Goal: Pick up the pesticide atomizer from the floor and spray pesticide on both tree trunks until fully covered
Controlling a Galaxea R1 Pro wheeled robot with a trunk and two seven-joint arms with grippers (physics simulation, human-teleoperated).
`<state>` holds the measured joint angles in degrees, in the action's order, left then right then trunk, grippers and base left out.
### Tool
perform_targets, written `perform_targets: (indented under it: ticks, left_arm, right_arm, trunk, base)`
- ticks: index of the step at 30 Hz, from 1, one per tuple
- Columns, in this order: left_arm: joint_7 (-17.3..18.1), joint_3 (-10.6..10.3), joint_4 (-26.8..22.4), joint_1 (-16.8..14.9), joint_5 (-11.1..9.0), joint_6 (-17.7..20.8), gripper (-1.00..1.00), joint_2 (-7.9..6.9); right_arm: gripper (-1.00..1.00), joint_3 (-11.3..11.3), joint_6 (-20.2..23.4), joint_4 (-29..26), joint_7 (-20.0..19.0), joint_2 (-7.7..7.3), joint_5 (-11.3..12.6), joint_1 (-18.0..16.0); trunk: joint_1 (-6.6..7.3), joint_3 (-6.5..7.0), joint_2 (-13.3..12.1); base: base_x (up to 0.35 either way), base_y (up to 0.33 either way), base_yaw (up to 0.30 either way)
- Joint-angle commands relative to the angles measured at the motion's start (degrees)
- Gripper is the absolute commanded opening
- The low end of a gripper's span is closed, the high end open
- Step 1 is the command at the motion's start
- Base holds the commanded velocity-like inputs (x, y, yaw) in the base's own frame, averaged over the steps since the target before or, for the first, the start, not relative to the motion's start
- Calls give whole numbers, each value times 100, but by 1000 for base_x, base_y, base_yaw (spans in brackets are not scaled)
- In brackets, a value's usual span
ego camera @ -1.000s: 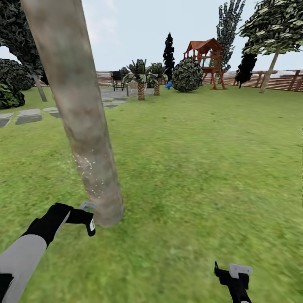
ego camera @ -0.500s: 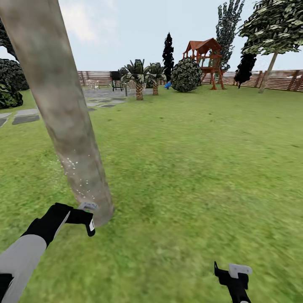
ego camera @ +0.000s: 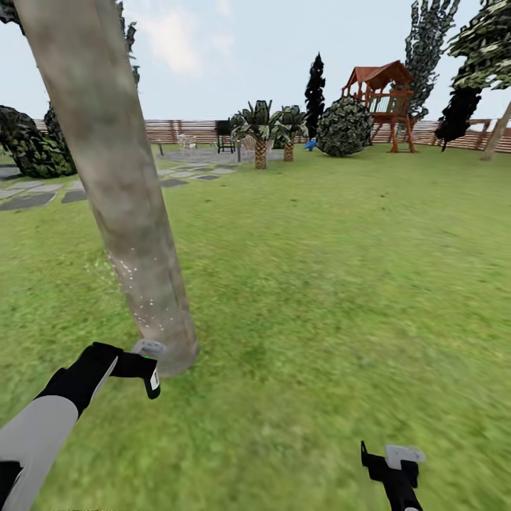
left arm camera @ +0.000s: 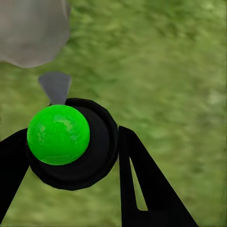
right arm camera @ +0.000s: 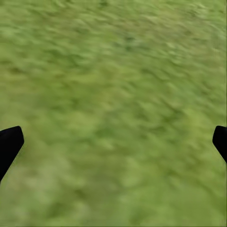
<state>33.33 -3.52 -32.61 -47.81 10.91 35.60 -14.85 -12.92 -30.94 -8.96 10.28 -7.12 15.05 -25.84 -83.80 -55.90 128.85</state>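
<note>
1. Spreading under us, the floor [ego camera: 341,284] is blurry green grass, mottled and soft-edged.
2. We face a thick, smooth tree trunk [ego camera: 117,177], a leaning pale grey-beige column flecked with white specks low down.
3. Our left gripper [ego camera: 145,365] pinches the pesticide atomizer [left arm camera: 71,142], a round black bottle with a glossy green spot, just beside the trunk's base.
4. Our right gripper [ego camera: 394,461] hangs over grass, black fingers [right arm camera: 9,144] spread wide.
</note>
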Motion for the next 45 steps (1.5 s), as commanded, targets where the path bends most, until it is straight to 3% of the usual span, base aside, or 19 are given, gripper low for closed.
perform_targets:
  ticks: [1,20,45]
  left_arm:
    - [-1,0,0,0,-5,0,-100,0]
    - [2,0,0,0,-9,0,-100,5]
    - [25,-11,-212,-14,-26,65,-100,26]
  right_arm:
    - [100,0,0,0,0,0,-1,0]
    - [100,1,0,0,0,-1,-1,0]
    - [100,1,0,0,0,9,-2,0]
  trunk:
    - [0,0,0]
    - [0,0,0]
    - [0,0,0]
  base:
    - [161,-259,277]
    - [173,-244,42]
    - [76,-235,270]
